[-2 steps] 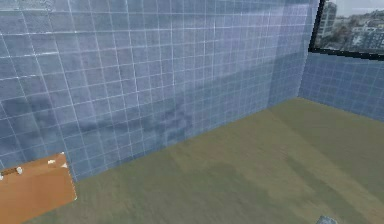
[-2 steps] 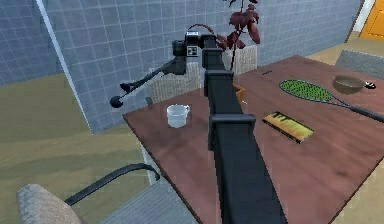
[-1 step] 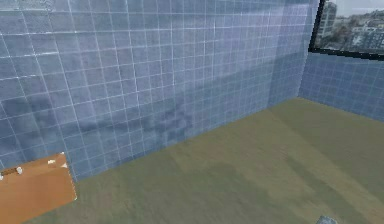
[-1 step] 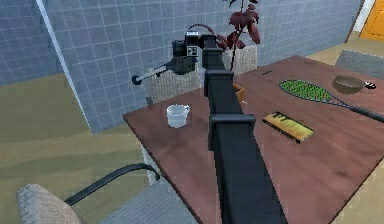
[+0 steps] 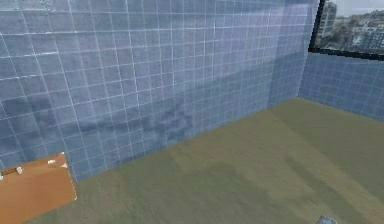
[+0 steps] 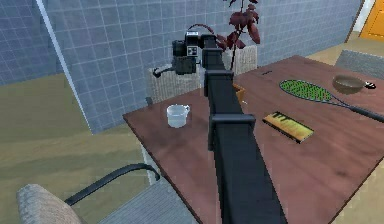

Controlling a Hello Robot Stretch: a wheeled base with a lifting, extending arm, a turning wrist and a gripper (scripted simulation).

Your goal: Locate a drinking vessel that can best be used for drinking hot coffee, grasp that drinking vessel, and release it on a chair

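A small pale, see-through cup (image 6: 178, 115) stands near the left edge of the brown table (image 6: 320, 150) in the arm side view. My arm's dark bar rises over the table, and the gripper (image 6: 160, 72) sits at its far end, above and slightly behind the cup in the picture. A chair back and the tiled wall lie behind the fingers, so I cannot tell whether the gripper holds anything. A grey cushioned chair (image 6: 70, 200) with a dark curved armrest stands at the bottom left, close to the table's near corner.
On the table lie a green-strung racket (image 6: 310, 92), a flat yellow-brown box (image 6: 288, 125) and a dark-red leafy plant (image 6: 240, 25). Another chair (image 6: 360, 62) stands far right. In the forward view: blue tiled wall (image 5: 150, 70), window (image 5: 350, 25), orange-brown surface (image 5: 35, 185), open floor.
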